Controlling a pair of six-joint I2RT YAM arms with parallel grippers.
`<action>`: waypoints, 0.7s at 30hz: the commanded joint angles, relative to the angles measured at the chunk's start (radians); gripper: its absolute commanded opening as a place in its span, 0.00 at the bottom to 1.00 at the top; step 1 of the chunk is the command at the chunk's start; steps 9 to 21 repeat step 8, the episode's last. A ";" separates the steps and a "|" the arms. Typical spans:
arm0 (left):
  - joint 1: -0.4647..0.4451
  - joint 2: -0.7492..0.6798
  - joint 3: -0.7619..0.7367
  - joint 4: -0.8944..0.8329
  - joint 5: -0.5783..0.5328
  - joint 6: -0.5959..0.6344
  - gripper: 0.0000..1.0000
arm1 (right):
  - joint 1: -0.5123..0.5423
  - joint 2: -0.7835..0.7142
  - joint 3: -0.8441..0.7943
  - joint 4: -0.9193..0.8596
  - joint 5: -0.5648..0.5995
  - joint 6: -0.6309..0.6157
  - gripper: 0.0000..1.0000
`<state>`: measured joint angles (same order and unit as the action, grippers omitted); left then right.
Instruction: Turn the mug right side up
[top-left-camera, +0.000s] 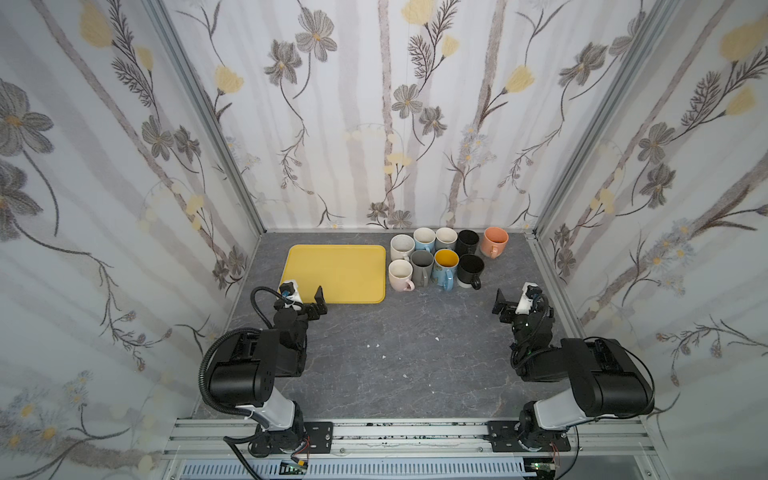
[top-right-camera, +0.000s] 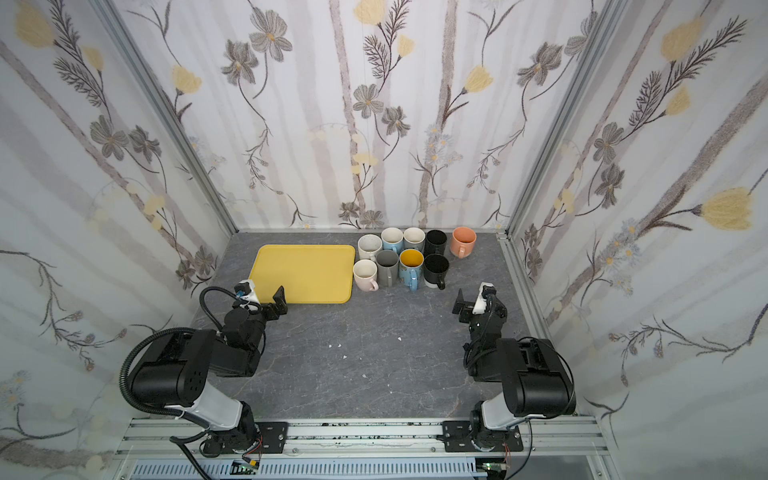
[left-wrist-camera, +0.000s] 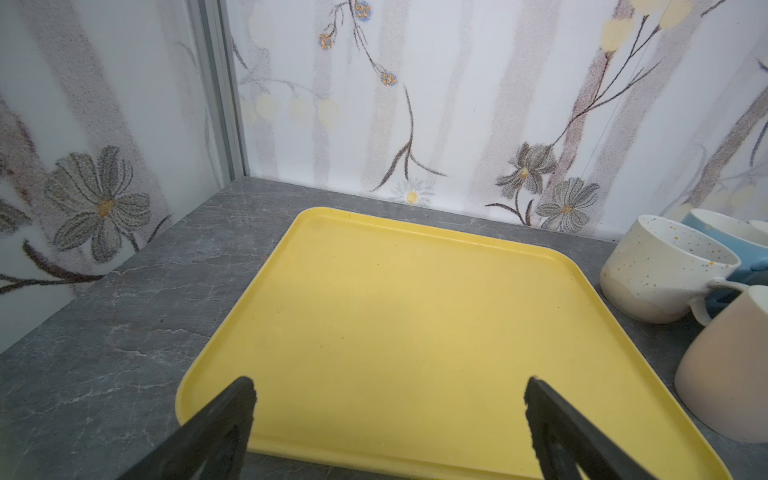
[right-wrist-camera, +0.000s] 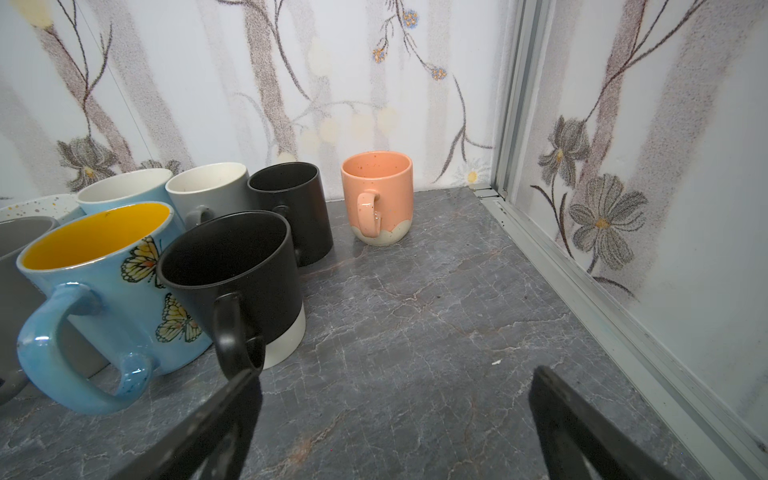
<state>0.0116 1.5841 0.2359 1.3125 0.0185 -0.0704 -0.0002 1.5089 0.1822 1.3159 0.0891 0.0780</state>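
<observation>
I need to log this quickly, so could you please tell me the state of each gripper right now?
Left gripper: open, holding nothing, over the near edge of the yellow tray.
Right gripper: open, holding nothing, above bare tabletop.

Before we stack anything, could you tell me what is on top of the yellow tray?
Nothing lies on the yellow tray; its surface is bare in both top views. The open left gripper covers the near left corner, so that bit cannot be seen.

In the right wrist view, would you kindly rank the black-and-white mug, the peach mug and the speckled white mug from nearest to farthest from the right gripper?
From the right gripper:
1. black-and-white mug, front row, handle toward the gripper.
2. peach mug, standing apart by the back wall.
3. speckled white mug, at the cluster's far end, mostly hidden.
</observation>
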 joint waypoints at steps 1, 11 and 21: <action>-0.005 0.003 0.012 0.011 -0.019 0.012 1.00 | 0.001 -0.001 0.003 0.023 0.009 -0.010 1.00; -0.012 0.002 0.011 0.010 -0.029 0.017 1.00 | 0.000 -0.001 0.004 0.023 0.009 -0.010 1.00; -0.012 0.002 0.011 0.010 -0.029 0.017 1.00 | 0.000 -0.001 0.004 0.023 0.009 -0.010 1.00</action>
